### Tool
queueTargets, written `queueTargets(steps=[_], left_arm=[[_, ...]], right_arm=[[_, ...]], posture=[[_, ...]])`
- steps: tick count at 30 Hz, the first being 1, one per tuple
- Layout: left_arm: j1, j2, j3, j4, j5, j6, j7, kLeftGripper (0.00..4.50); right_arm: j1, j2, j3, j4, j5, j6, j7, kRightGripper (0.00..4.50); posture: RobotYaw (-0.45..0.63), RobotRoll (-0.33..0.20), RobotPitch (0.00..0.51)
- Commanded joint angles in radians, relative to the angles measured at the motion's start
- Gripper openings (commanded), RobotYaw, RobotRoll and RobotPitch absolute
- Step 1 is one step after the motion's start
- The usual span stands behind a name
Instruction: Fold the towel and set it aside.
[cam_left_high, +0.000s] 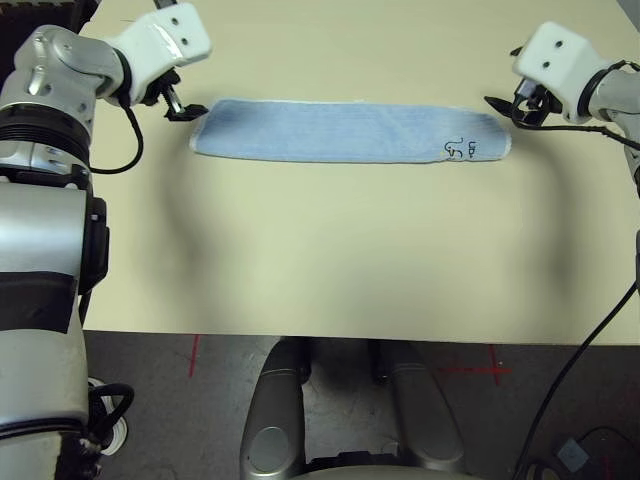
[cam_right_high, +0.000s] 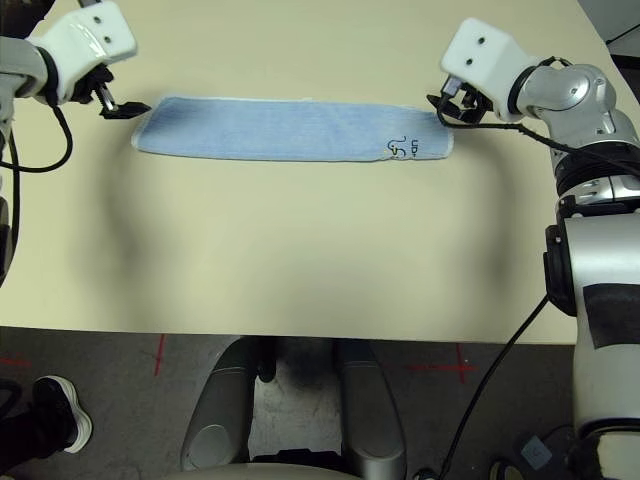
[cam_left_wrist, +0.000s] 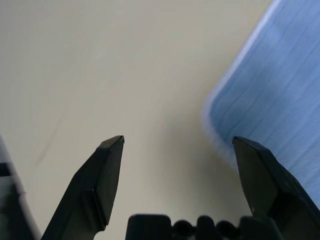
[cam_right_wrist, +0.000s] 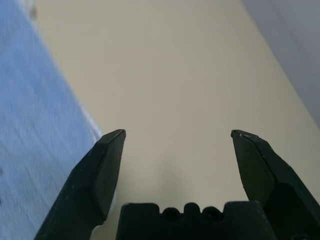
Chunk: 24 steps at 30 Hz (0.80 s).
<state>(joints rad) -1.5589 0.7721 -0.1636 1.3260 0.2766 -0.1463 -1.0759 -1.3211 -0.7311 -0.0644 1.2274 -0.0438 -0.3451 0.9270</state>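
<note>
The light-blue towel (cam_left_high: 350, 131) lies flat on the table as a long folded strip across the far middle, with black marks near its right end. My left gripper (cam_left_high: 184, 108) hovers open just off the strip's left end, nothing between its fingers (cam_left_wrist: 102, 170). At the right end my right gripper (cam_left_high: 508, 106) also stands open and holds nothing. In the left wrist view the towel's (cam_left_wrist: 272, 95) white-hemmed corner lies beside one finger. The right wrist view has the towel's (cam_right_wrist: 35, 150) edge next to one finger (cam_right_wrist: 97, 172).
The cream table (cam_left_high: 330, 260) stretches bare from the towel to its front edge. Below that edge the dark floor (cam_left_high: 210, 390) carries red tape marks. A person's shoe (cam_right_high: 58, 410) rests on the floor at the lower left. Black cables (cam_left_high: 590, 330) hang off the right arm.
</note>
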Motion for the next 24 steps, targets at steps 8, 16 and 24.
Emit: queueTargets(steps=[8,16,24], left_arm=[[0.211,-0.052,0.213,-0.222,-0.335,0.206,-0.521,4.50],[0.332,-0.083,0.199,-0.299,-0.352,0.004,-0.531,4.50],[0.358,-0.076,0.188,-0.237,-0.333,-0.109,-0.476,4.50]], right_arm=[[0.243,0.051,-0.182,-0.324,0.354,0.538,0.283,4.47],[0.237,0.061,-0.202,-0.322,0.387,0.643,0.192,4.47],[0.224,-0.011,-0.276,-0.325,0.500,1.094,0.115,4.47]], posture=[[0.06,0.000,0.291],[0.06,0.000,0.291],[0.06,0.000,0.291]])
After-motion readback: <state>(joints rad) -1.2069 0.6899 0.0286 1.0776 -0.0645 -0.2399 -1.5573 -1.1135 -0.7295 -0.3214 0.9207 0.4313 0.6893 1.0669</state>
